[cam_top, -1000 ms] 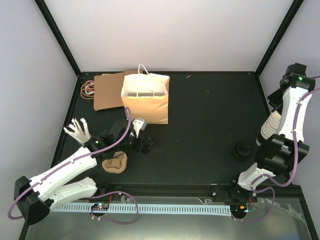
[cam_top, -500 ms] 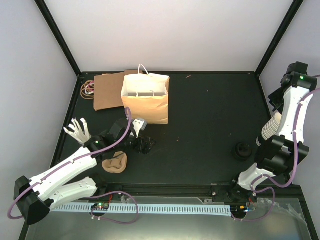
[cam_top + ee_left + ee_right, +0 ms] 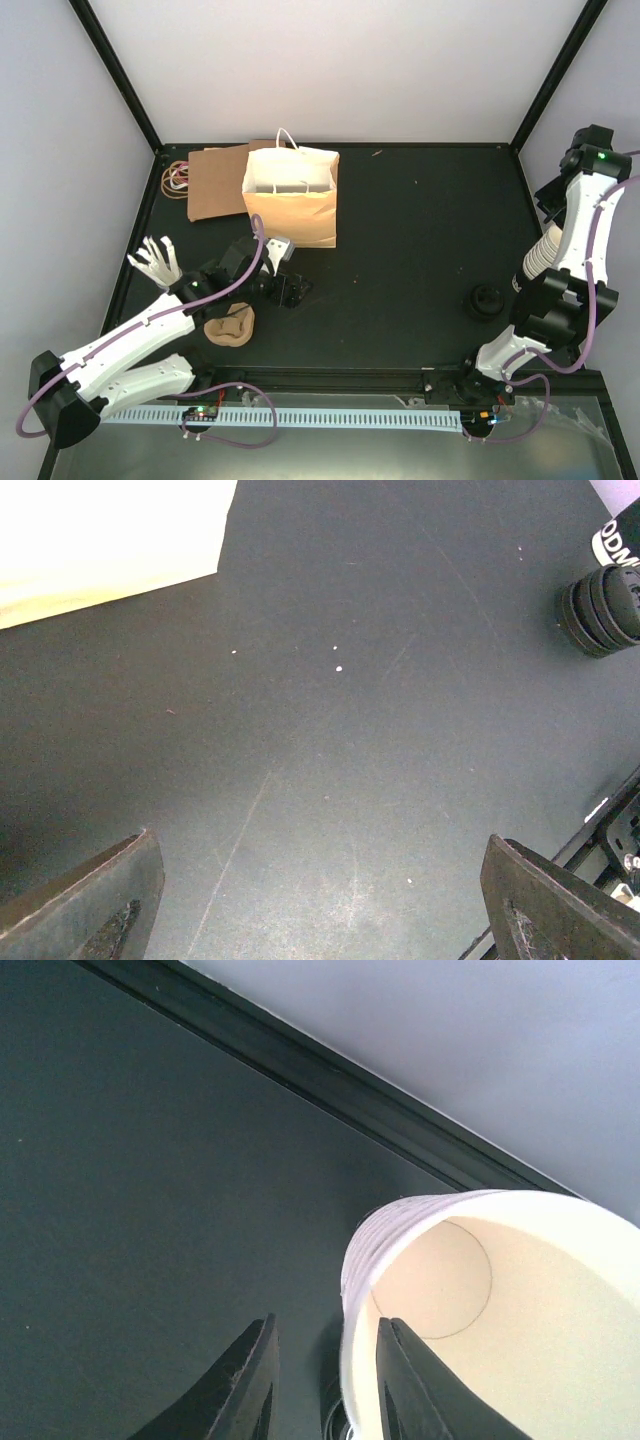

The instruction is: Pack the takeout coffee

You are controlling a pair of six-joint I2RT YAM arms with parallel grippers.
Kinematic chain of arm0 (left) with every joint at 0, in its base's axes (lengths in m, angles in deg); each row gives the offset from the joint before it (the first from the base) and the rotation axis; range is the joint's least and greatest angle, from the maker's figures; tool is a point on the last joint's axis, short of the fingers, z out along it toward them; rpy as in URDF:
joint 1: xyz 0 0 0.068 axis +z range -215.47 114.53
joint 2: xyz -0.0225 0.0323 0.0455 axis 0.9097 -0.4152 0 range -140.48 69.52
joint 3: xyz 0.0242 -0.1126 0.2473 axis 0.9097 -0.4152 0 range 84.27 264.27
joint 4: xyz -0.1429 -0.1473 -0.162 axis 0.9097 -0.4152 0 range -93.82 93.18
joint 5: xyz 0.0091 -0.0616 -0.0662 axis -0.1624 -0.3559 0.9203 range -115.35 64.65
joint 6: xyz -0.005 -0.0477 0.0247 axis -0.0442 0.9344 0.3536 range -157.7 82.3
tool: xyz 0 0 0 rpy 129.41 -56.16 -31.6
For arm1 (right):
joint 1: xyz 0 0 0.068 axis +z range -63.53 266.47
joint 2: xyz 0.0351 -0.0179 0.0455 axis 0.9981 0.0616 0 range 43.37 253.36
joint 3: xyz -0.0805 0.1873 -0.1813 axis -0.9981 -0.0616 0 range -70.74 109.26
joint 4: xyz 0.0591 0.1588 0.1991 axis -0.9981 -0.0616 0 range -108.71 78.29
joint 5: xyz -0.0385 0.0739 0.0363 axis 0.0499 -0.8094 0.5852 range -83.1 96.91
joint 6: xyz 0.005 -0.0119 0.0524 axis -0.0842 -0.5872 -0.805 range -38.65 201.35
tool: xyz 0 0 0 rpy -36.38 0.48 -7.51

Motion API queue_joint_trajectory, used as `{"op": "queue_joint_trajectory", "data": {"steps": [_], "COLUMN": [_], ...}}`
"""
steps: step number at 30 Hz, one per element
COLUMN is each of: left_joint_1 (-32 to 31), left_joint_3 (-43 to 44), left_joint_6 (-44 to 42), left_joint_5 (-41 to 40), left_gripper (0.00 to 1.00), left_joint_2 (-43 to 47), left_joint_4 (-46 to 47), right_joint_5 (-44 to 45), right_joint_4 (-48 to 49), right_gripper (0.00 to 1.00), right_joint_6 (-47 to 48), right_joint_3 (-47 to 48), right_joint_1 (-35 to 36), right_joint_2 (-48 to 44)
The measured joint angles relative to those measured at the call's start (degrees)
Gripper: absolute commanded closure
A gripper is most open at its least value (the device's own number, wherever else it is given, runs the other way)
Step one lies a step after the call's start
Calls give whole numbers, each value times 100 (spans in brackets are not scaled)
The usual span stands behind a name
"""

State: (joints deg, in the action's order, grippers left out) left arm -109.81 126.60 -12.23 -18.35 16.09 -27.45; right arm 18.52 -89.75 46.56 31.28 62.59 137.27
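Packing looks not yet started, by my reading: a short stack of round black cup lids lies on the counter (image 3: pixel 400 240) at the lower right of the overhead frame. It is well apart from the open paper bag (image 3: pixel 290 195) at upper centre-left. Only one stack of cups is clear to me.

The left end effector (image 3: pixel 287 291) hangs over bare counter just below the bag, its jaws spread wide and released, with nothing between them. The right end effector (image 3: pixel 325 1380) is at the far right edge. Its jaws are drawn narrow astride the rim of the cream cup stack (image 3: pixel 480 1300), one finger outside the wall and one at the mouth. Whether they actually pinch it I cannot tell.

A coffee cup, once lidded, will likely be light but top-heavy if filled, with a thin wall that gives under a hard squeeze and a smooth lid that could pop off. The best hold is probably around the body just under the lid, gently, with the cup kept upright.
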Motion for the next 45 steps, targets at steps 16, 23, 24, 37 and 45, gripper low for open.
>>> {"op": "queue_joint_trajectory", "data": {"steps": [16,23,24,37,45], "left_joint_1": [0,0,0,0,0], "left_joint_3": [63,63,63,63,63], "left_joint_6": [-7,-7,-9,-42,-42], "left_joint_5": [-4,-7,-9,-22,-24], "left_gripper": [11,11,11,10,10], "left_joint_2": [-28,-33,-33,-33,-31], "left_joint_4": [2,0,0,0,-2], "right_joint_5": [-15,-13,-11,190,260], "right_joint_4": [118,118,118,-66,-232], "right_gripper": [82,86,88,99,99], "right_joint_6": [-17,-13,-15,-28,-85], "right_joint_3": [-190,-190,-190,-96,107], "right_joint_1": [105,105,105,105,111], "right_joint_2": [50,66,66,63,63]}}
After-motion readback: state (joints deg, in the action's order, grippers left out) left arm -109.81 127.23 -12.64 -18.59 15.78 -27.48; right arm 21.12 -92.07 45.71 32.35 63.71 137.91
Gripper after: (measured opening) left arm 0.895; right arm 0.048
